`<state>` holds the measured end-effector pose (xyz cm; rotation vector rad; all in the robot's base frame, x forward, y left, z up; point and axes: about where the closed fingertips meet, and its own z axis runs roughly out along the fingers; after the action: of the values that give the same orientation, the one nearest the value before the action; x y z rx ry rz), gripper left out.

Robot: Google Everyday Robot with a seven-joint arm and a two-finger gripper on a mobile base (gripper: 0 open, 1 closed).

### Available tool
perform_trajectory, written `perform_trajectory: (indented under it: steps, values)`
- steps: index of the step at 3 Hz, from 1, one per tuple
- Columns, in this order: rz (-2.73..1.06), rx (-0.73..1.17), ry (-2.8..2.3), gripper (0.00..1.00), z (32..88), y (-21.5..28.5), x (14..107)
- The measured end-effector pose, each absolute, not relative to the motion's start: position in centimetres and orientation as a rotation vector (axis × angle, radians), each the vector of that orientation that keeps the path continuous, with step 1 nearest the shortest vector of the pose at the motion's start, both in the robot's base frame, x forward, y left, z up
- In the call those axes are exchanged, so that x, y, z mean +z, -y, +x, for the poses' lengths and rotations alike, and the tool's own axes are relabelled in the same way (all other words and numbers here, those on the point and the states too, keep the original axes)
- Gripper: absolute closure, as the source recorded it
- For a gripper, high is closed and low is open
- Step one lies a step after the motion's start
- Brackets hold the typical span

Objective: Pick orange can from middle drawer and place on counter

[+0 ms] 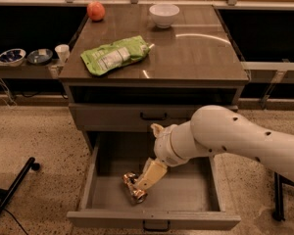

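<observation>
The orange can (pixel 134 188) lies on its side on the grey floor of the open middle drawer (pixel 186 196), left of centre. It is shiny gold-orange with dark patches. My gripper (pixel 144 180) reaches down into the drawer from the right on a white arm. One of its cream fingers (pixel 152 174) sits right at the can's right side, touching or nearly touching it. The dark brown counter (pixel 196 53) is above the drawers.
On the counter lie a flat green pouch (pixel 115 56), a red-orange fruit (pixel 95 11) at the back left and a white bowl (pixel 164 14) at the back. The top drawer (pixel 137 115) is shut. A low shelf at left holds small bowls (pixel 12 56) and a cup (pixel 62 52).
</observation>
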<state>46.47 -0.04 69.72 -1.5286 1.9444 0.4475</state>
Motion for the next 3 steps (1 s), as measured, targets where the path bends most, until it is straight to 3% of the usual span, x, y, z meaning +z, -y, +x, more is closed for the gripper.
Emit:
perform_trajectory:
  steps: [1, 3]
  values:
    - [-1.514, 0.462, -1.968, 0.00, 46.7, 0.3, 68.9]
    - [-1.503, 0.310, -1.847, 0.00, 50.2, 7.7, 54.0]
